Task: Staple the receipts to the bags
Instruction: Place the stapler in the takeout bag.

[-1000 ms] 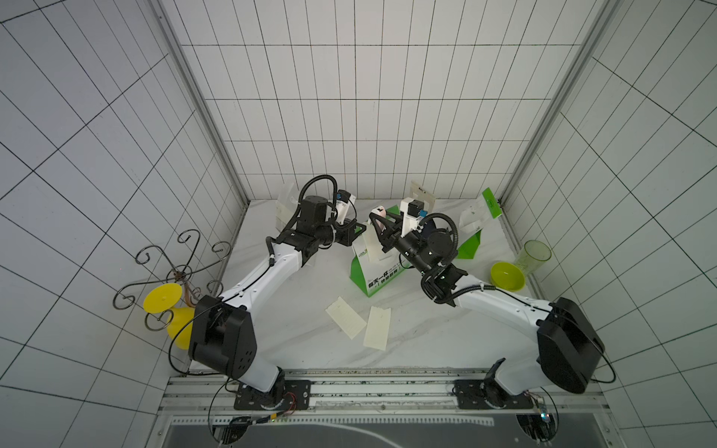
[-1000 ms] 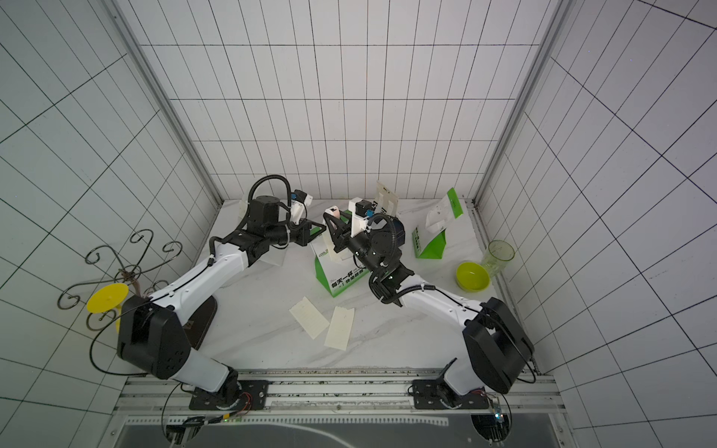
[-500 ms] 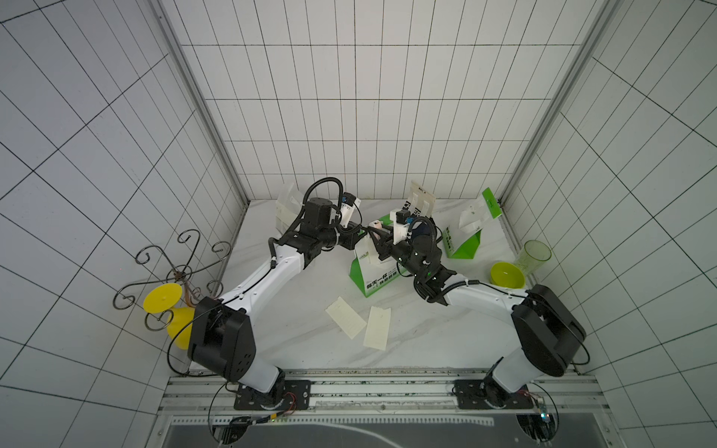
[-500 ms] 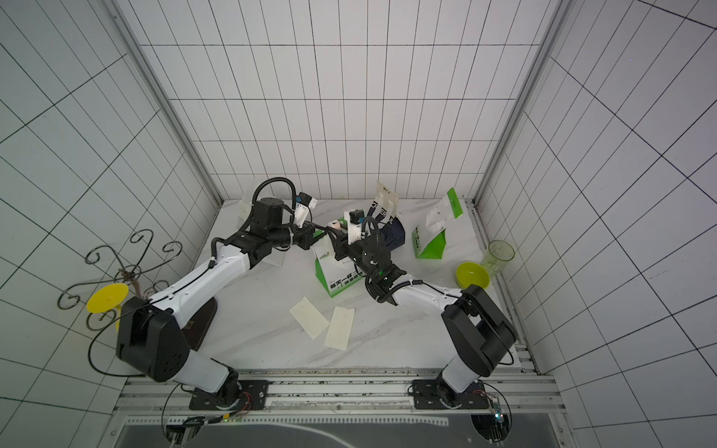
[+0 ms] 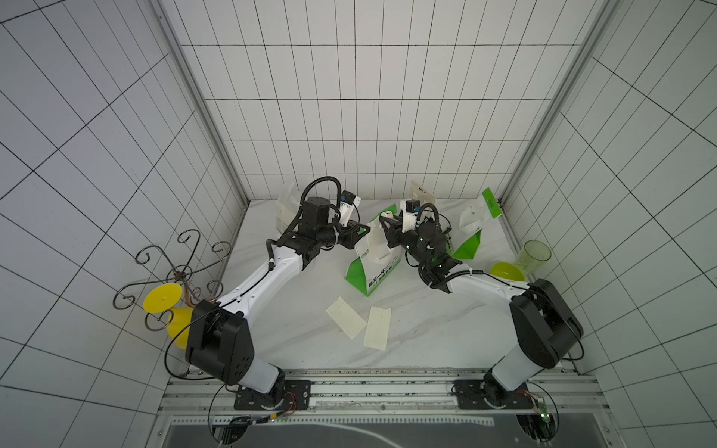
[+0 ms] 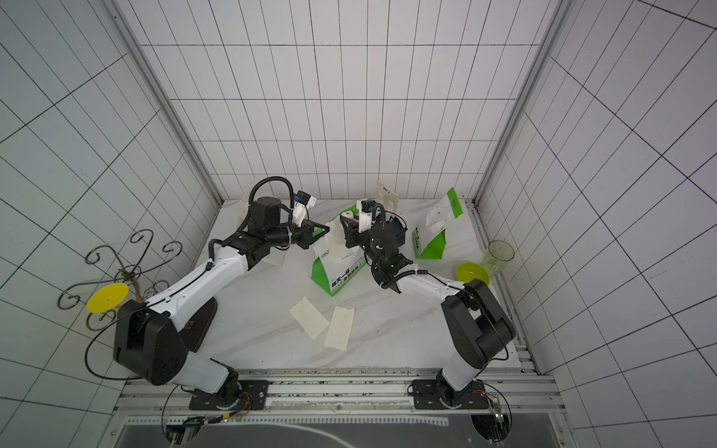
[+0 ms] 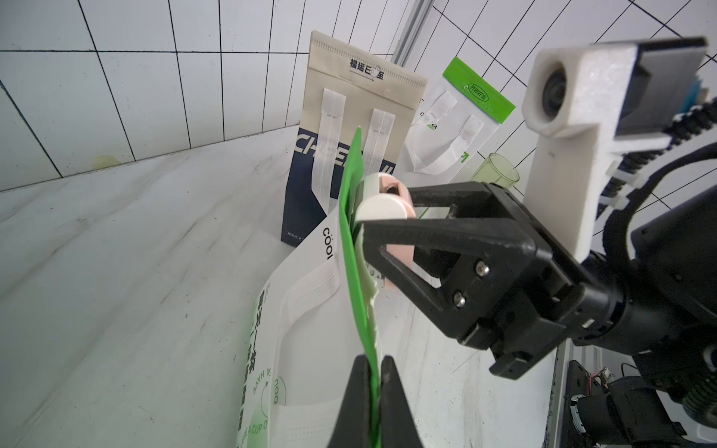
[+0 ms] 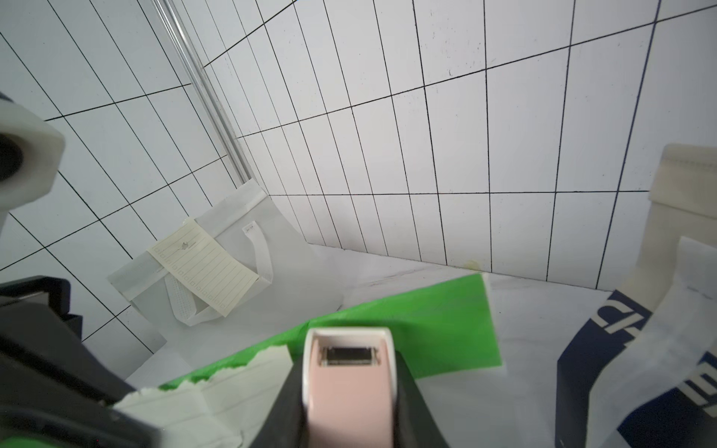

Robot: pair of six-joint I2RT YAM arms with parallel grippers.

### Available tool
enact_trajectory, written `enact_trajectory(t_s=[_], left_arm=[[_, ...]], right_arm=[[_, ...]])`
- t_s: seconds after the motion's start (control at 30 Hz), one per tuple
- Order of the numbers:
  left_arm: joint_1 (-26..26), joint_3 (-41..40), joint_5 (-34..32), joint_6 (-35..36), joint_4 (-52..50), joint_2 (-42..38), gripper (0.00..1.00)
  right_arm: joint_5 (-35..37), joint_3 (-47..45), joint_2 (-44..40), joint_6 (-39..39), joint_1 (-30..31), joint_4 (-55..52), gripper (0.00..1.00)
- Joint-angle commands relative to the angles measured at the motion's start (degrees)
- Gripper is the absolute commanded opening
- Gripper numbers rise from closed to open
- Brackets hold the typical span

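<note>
A green-and-white bag (image 5: 372, 267) (image 6: 336, 271) stands mid-table. My left gripper (image 7: 373, 372) (image 5: 364, 231) is shut on its green top strip (image 7: 355, 240). My right gripper (image 8: 347, 376) (image 5: 386, 225) is shut on a pink stapler (image 8: 349, 388) (image 7: 382, 205), whose nose sits at that strip (image 8: 446, 322). White ragged-edged paper (image 8: 248, 372) lies against the strip. Two receipts (image 5: 346, 322) (image 5: 377, 327) lie flat nearer the front. The white bag (image 8: 240, 248) at the back left carries a receipt (image 8: 203, 267). The navy bag (image 7: 306, 201) and a second green-and-white bag (image 5: 471, 232) stand behind.
A translucent green cup (image 5: 535, 256) and a yellow dish (image 5: 506, 270) sit at the right edge. A black wire stand (image 5: 176, 271) with yellow pieces stands by the left wall. Tiled walls close in the back and sides.
The right arm came down toward the bag, the stapler now at the bag's top. The left gripper has kept its hold without moving.
</note>
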Motion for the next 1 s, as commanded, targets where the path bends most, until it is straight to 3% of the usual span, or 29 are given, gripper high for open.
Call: enact_trajectory(t_s=[0.0, 0.37, 0.97], left_arm=[[0.09, -0.64, 2.55, -2.04, 0.75, -1.58, 0.00], [3.06, -1.62, 3.63, -9.21, 4.90, -1.05, 0.00], [3.09, -2.54, 7.29, -13.70, 8.65, -0.87, 0.00]], right_arm=[[-0.98, 8.79, -0.97, -0.23, -0.57, 0.26, 0.00], [0.59, 2.65, -10.45, -4.13, 0.83, 6.01, 0.00], [-2.57, 3.04, -2.97, -6.90, 5.25, 15.54, 0.00]])
